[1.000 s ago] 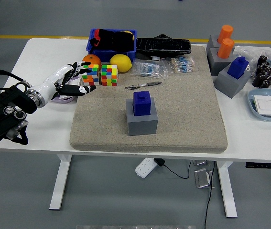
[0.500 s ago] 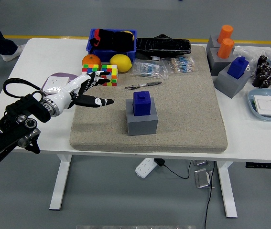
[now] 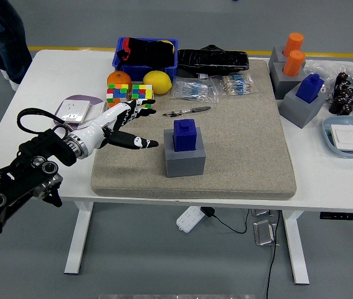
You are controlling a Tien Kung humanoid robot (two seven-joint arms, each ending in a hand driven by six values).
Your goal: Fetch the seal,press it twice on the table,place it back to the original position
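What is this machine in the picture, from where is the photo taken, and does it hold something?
It is a humanoid robot; the camera sits high on the robot, looking down over a white table. Its left hand reaches in from the left with fingers spread, holding nothing. The right arm is out of view. On a grey mat a blue seal sits in a grey block, untouched. Behind lie colour cubes, fruit, a pen and more seals.

Open mat (image 3: 238,149) lies between the left hand (image 3: 121,124) and the blue seal (image 3: 184,134) on its grey block (image 3: 185,159). Two puzzle cubes (image 3: 130,96) and a pen (image 3: 187,112) stand just behind that path. The mat's right half is bare except at the back.
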